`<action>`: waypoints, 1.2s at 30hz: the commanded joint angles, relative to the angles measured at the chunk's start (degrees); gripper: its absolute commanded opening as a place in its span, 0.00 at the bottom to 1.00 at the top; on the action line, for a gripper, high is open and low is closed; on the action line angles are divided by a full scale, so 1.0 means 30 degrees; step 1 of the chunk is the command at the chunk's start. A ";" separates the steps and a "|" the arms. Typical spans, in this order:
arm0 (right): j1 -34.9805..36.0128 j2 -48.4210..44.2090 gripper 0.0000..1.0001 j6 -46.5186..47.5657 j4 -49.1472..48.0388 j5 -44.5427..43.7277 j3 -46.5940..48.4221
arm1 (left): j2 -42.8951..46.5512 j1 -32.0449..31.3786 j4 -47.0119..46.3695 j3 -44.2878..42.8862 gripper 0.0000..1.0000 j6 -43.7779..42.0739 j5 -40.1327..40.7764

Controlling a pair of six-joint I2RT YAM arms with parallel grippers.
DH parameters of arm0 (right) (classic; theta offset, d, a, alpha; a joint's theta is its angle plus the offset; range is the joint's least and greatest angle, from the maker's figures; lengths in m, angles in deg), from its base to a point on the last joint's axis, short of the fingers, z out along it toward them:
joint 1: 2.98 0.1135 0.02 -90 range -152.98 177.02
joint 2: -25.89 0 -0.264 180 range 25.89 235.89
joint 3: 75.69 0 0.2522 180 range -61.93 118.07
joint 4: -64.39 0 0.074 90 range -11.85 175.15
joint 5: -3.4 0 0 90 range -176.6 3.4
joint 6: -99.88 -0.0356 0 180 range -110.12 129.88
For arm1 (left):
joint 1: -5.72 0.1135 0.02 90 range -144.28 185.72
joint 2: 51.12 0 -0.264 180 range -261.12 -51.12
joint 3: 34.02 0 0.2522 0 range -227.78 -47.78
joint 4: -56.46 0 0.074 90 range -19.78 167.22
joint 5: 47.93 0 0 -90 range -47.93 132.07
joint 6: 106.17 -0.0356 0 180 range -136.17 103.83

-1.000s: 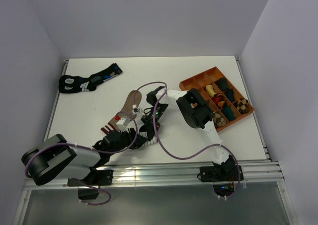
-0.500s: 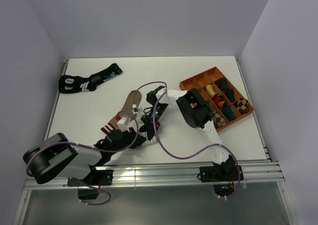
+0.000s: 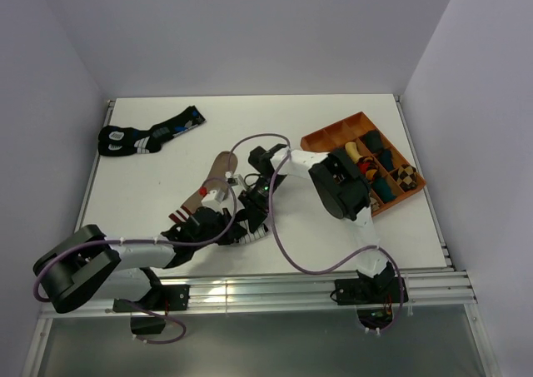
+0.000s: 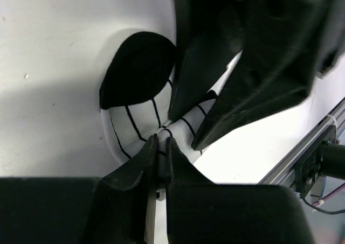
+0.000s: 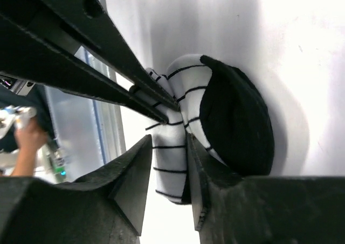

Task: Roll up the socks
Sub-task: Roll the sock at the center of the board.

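The left gripper [image 4: 160, 140] has closed from wide to a thin slit and now nips a raised fold of the white sock [image 4: 132, 123]; a second ago its jaws stood well apart. The right gripper [image 5: 168, 141] has gone the other way. Its jaws, tight before, now stand a little apart with a ridge of the same sock lying in the gap. The two grippers meet almost tip to tip over the sock, the left one's fingers [image 5: 81, 39] reaching in at a slant right up to the right one's.

The sock is bunched and partly folded over. Its black patch [image 4: 137, 66] lies flat on the tabletop [image 3: 333, 119], beyond the pinch as the left wrist camera sees it. In the top view the sock sits near the front edge, left of centre, mostly hidden under the grippers, in the same spot as before.

The left arm [image 3: 125, 252] has stretched lower and further forward, and the bulky black link of the right arm [image 3: 337, 190] has swung toward the tray [image 3: 329, 134]. The tan sock [image 3: 221, 171] lies just beyond the white one, slanting toward the near left, and has not shifted. The black socks [image 3: 143, 137] at the far left and the tray at the right are where they were
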 commanded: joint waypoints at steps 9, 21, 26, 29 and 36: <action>-0.0235 -0.5127 0.44 -0.2022 -0.4869 -0.3075 -0.2932 | -0.0741 -0.0157 0.6438 -0.0765 0.00 0.1866 -0.0214; -0.0557 -0.9816 0.45 -0.1645 -0.7126 -0.4835 -0.6330 | -0.1795 0.1248 0.7320 -0.1820 0.00 0.2132 -0.3667; -0.0528 -1.1427 0.45 -0.0270 -0.7916 -0.5889 -0.8029 | -0.1826 0.2739 0.7963 -0.1938 0.00 0.1429 -0.5484; -0.0294 -1.2335 0.45 0.0552 -0.8704 -0.6737 -0.9199 | -0.1854 0.3648 0.8432 -0.2201 0.00 0.0873 -0.6628; 0.1930 -1.4825 0.45 0.1785 -1.1664 -0.9197 -1.2512 | -0.2643 0.4823 0.9604 -0.3109 0.00 -0.0036 -0.8592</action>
